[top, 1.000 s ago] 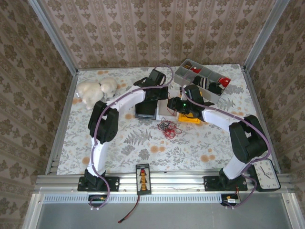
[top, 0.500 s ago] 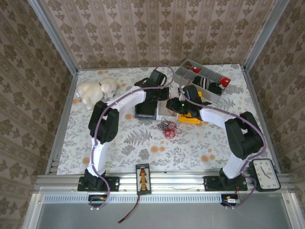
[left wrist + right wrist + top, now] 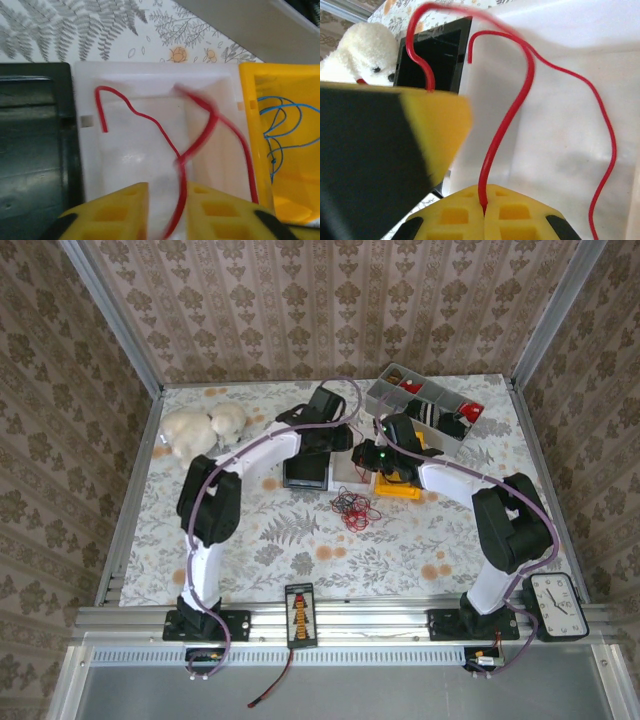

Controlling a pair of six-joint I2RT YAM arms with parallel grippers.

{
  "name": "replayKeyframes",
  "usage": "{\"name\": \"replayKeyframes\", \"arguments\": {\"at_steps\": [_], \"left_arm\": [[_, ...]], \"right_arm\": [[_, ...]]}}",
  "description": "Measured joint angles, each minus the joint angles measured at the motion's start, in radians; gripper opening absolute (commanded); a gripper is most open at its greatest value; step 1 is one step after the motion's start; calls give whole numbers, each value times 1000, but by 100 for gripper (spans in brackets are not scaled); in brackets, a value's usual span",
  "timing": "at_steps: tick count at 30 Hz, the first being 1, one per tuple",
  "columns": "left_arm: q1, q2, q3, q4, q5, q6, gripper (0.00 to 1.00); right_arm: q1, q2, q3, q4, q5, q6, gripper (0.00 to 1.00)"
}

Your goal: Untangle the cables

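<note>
A red cable (image 3: 150,120) loops over a white tray (image 3: 80,150). One end rises into my right gripper (image 3: 484,192), which is shut on the red cable (image 3: 520,95). My left gripper (image 3: 167,192) hangs just above the tray with its jaws open, and the same cable runs loosely through the gap. A left finger (image 3: 440,125) looms beside the right gripper. A blue cable (image 3: 275,125) lies in the yellow tray (image 3: 242,90). A small red and black tangle of cables (image 3: 350,508) rests on the table in front of both grippers (image 3: 345,440) (image 3: 365,455).
A black tray (image 3: 35,140) sits left of the white one. A grey divided box (image 3: 420,405) stands at the back right, a white plush toy (image 3: 200,428) at the back left, and a clock (image 3: 560,605) at the near right corner.
The left jaws have parted and released the red cable. The right jaws have shut on it. Both arms stayed over the white tray.
</note>
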Motion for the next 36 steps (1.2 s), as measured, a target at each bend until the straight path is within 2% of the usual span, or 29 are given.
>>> {"name": "replayKeyframes", "arguments": {"at_steps": [2, 4, 10, 14, 19, 26, 36], "left_arm": [[17, -73, -62, 19, -11, -16, 45], [48, -167, -135, 35, -27, -33, 49], [188, -441, -372, 94, -103, -92, 51], [255, -549, -497, 98, -140, -107, 51], [279, -600, -579, 90, -161, -117, 51], [279, -615, -611, 101, -160, -129, 52], [279, -628, -637, 103, -159, -129, 52]], "right_arm": [[0, 1, 15, -26, 21, -12, 1], [0, 10, 38, -58, 44, -24, 0], [0, 55, 110, -161, 89, -64, 0], [7, 101, 193, -276, 130, -101, 0], [24, 173, 315, -422, 184, -133, 0], [44, 274, 447, -598, 223, -137, 1], [52, 357, 551, -734, 250, -137, 2]]}}
